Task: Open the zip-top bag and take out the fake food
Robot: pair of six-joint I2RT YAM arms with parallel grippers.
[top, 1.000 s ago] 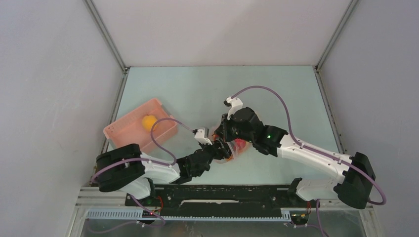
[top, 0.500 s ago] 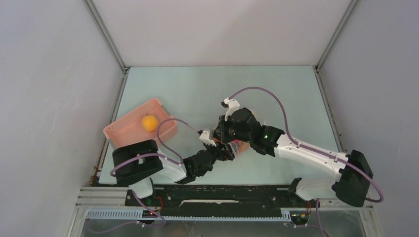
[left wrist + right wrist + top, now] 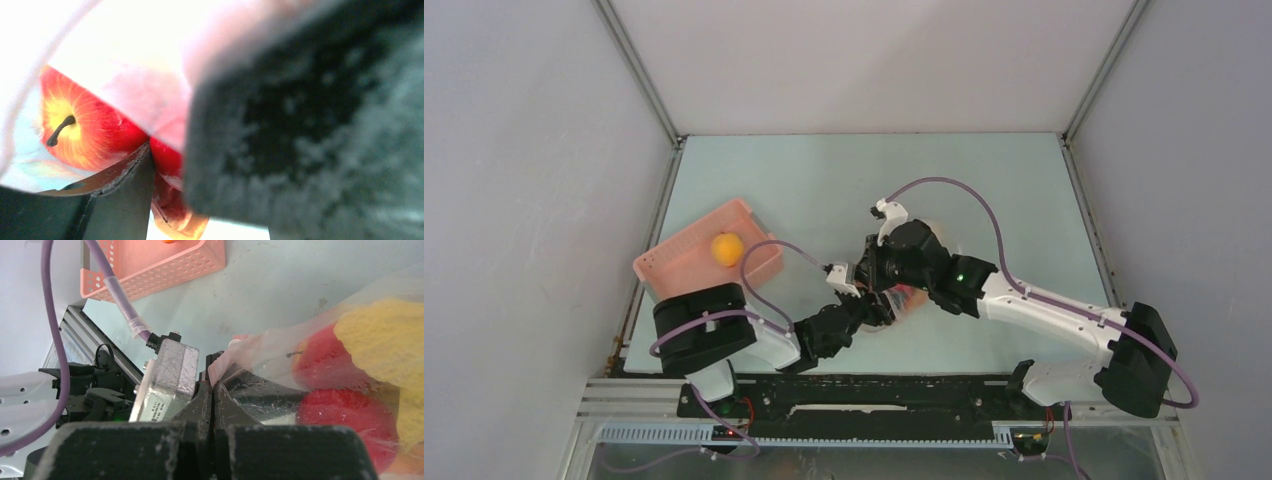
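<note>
Since earlier our left arm (image 3: 819, 335) has swung rightward, its left jaws parted around a red plastic toy fruit (image 3: 80, 125) inside the clear crinkly zip-top bag (image 3: 325, 320) at the near middle of the bench (image 3: 824, 180), whether gripping we cannot tell, while our right jaws pinch its pink zip strip (image 3: 227, 357) tight, so lifting-out seems next.

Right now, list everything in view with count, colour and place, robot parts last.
zip-top bag: one, clear with pinkish zip strip, mid-table.
red fruits: two, red, inside the bag.
yellow piece: one, yellow, inside the bag beside them.
basket: one, pink, table's left side.
round fruit: one, orange-yellow, in the basket.
table: one, pale green, under everything.
arms: two, white and black, meeting at the bag.
cables: two, purple, one along each arm.
left jaws: one pair, black, apart around a red fruit, grip unclear.
right jaws: one pair, black, shut on the bag's zip edge.
</note>
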